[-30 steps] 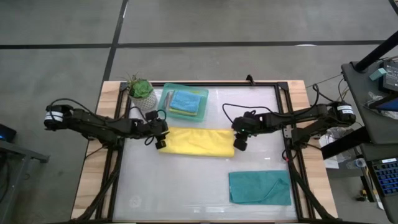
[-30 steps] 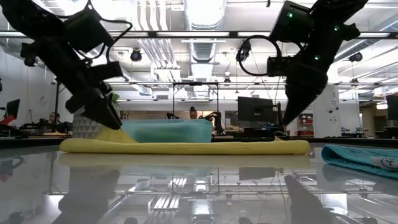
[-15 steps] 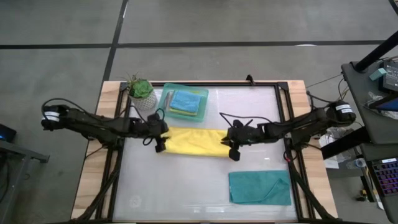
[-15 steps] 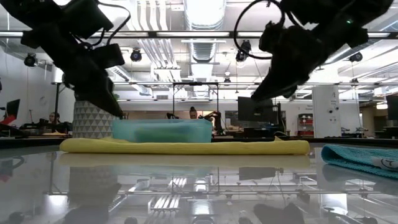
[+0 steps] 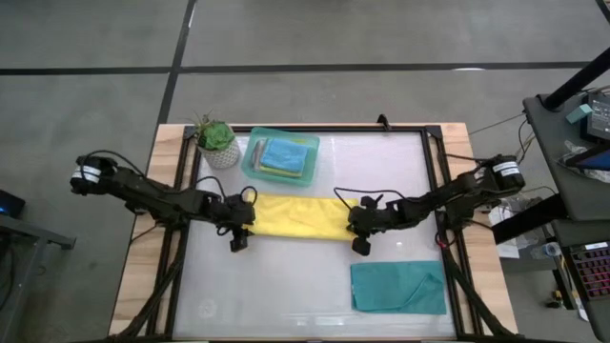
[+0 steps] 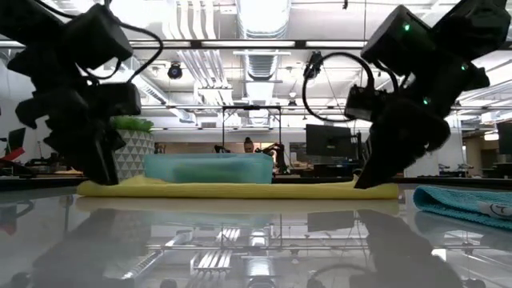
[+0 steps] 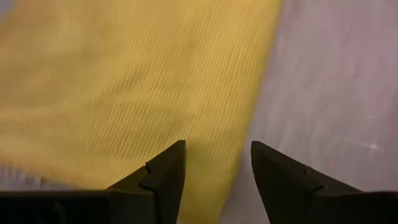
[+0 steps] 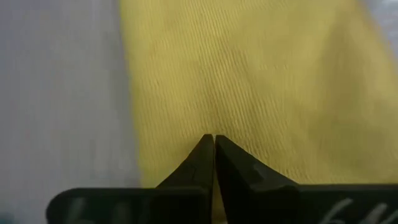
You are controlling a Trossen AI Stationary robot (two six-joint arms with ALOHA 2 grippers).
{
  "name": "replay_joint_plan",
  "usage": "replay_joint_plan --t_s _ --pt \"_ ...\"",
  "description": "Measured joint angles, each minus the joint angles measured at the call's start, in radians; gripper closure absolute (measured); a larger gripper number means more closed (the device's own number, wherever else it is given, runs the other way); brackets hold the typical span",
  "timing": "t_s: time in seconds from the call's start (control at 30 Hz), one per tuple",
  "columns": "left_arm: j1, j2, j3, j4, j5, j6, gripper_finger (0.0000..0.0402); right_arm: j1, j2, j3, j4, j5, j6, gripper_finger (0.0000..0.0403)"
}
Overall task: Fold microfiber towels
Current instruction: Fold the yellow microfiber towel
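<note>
- Yellow towel (image 5: 294, 217) lies folded into a long strip across the middle of the table (image 5: 315, 286) in the high view, just near of the mint tray (image 5: 250, 164), which holds stacked towels with a blue one (image 5: 287, 154) on top. The left gripper (image 5: 237, 238) sits at the strip's left end, the right gripper (image 5: 359, 238) at its right end. A folded teal towel (image 5: 397, 287) lies near the table's near-right corner, well apart from both. A potted plant (image 5: 216, 140) stands at the far left beside the tray.
- Low view: the yellow towel (image 6: 240, 190) stretches flat in front of the tray (image 6: 210, 168); one dark gripper (image 6: 96, 164) comes down at its left end, the other (image 6: 376, 172) at its right end. The teal towel (image 6: 468, 206) shows at the right edge.
- Left wrist view: the left gripper (image 7: 216, 171) has its fingers (image 7: 163, 177) parted, straddling the edge of the yellow towel (image 7: 124, 93), not clamped on it.
- Right wrist view: the right gripper (image 8: 214, 146) has its fingers (image 8: 200, 163) pressed together over the yellow towel (image 8: 249, 81); whether any cloth is pinched between them I cannot tell.
</note>
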State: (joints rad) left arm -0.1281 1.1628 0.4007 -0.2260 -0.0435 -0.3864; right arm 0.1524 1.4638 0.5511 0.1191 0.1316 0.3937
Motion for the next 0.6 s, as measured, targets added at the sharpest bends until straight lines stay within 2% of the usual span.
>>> replay_joint_plan --t_s 0.17,0.37,0.6 --pt "-0.001 0.070 0.000 0.017 0.023 -0.036 0.0235 -0.009 0.020 0.006 -0.064 0.003 -0.038 0.0394" --pt "-0.004 0.141 0.000 0.024 0.098 -0.125 0.0235 -0.018 -0.032 0.002 -0.120 0.002 -0.148 0.0394" --pt "-0.005 0.077 0.026 -0.001 0.125 -0.128 0.0235 -0.026 -0.134 -0.002 -0.182 0.000 -0.164 0.0394"
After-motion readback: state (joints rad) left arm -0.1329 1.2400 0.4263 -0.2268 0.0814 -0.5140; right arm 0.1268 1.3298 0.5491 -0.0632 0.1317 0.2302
